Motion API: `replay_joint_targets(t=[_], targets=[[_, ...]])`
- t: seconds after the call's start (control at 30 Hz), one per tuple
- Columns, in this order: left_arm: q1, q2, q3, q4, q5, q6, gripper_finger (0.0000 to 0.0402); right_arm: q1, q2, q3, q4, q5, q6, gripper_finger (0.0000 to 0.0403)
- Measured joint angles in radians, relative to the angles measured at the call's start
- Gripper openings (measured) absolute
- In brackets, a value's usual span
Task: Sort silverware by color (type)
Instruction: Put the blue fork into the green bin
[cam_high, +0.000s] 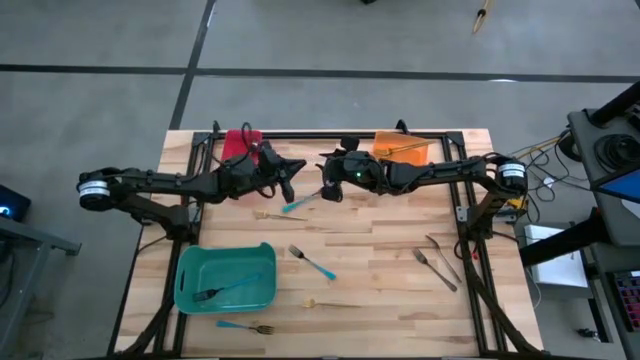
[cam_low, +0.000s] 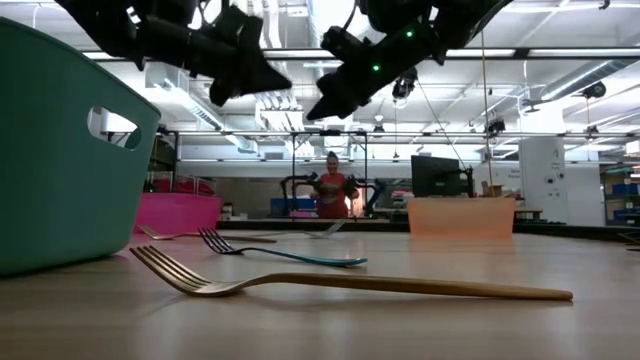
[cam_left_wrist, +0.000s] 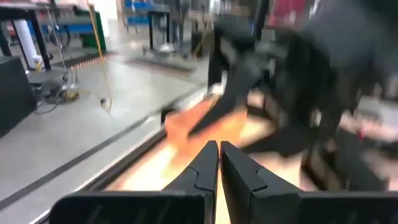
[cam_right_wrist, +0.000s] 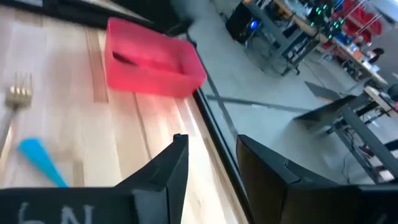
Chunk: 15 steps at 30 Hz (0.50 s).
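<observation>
Above the wooden surface (cam_high: 380, 250), the left gripper (cam_high: 296, 168) hangs pinched closed and empty facing the right gripper (cam_high: 327, 189), parted, over a blue-handled fork (cam_high: 298, 205).

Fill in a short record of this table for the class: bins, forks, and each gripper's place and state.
bins: teal bin front left; red bin and orange bin at the back
in teal bin: one blue-handled fork
loose forks: gold fork nearest the low camera, others scattered
left gripper: shut, above table middle
right gripper: open, facing it
</observation>
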Motion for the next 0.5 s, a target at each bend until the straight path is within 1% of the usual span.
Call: replay_joint_targets(t=[0.1, 0.23, 0.33, 0.4, 0.5], targets=[[0.016, 0.003, 0.021, -0.137, 0.032, 0.037, 0.0, -0.012, -0.037, 0.0, -0.105, 0.0, 0.02, 0.0121], [0.055, 0.049, 0.103, -0.335, 0.08, 0.079, 0.0, -0.039, -0.097, 0.0, -0.259, 0.0, 0.074, 0.0113], [0.078, 0.118, 0.166, -0.428, 0.149, 0.166, 0.0, -0.067, -0.14, 0.0, -0.34, -0.001, 0.108, 0.0107], [0.093, 0.173, 0.215, -0.478, 0.178, 0.204, 0.0, -0.089, -0.163, -0.004, -0.37, -0.006, 0.118, 0.0103], [0.114, 0.271, 0.286, -0.558, 0.178, 0.222, 0.0, -0.127, -0.192, -0.03, -0.371, -0.041, 0.118, 0.0097]])
